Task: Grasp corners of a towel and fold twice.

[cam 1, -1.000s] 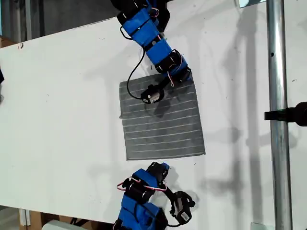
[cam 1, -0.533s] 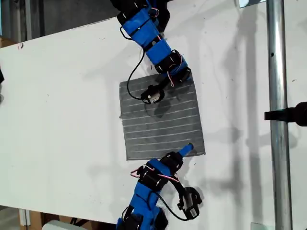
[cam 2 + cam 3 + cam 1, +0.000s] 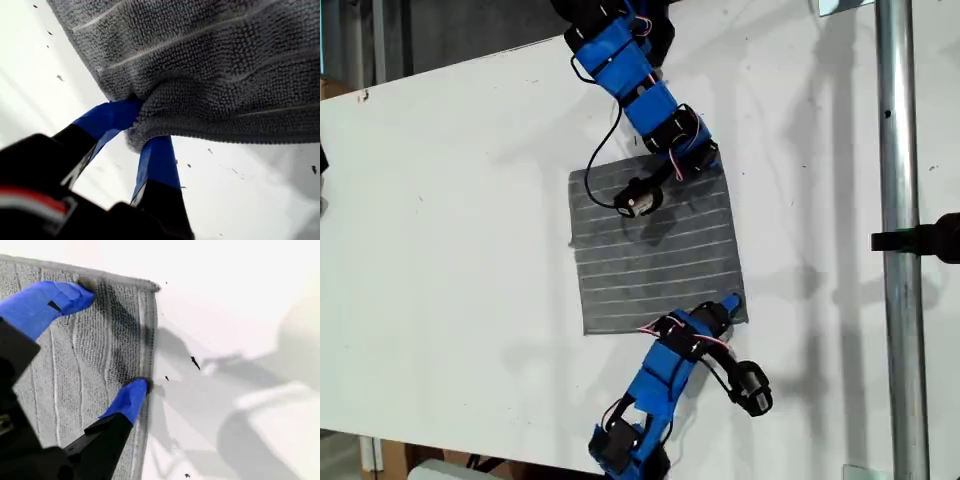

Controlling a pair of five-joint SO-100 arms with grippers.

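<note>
Grey towel (image 3: 655, 245) flat on white table (image 3: 450, 220), wrist views alone show my first hand (image 3: 137, 125) pinching a corner (image 3: 145, 132), my second hand (image 3: 112, 337) spread

My first claw (image 3: 137, 127) pinched a bunched corner (image 3: 145, 131) of the towel (image 3: 215, 65) above the white desk (image 3: 35, 85).

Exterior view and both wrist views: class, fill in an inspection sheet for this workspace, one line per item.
Surface: white table, small dark specks.
Job's things: grey striped towel flat, unfolded.
Clutter: nothing seen.
Grippers: my first gripper pinches a towel corner; my second gripper open, fingertips on the towel near another corner.
Cables: black cable looping over the towel.
Surroundings: metal pole at the exterior view's right.
</note>
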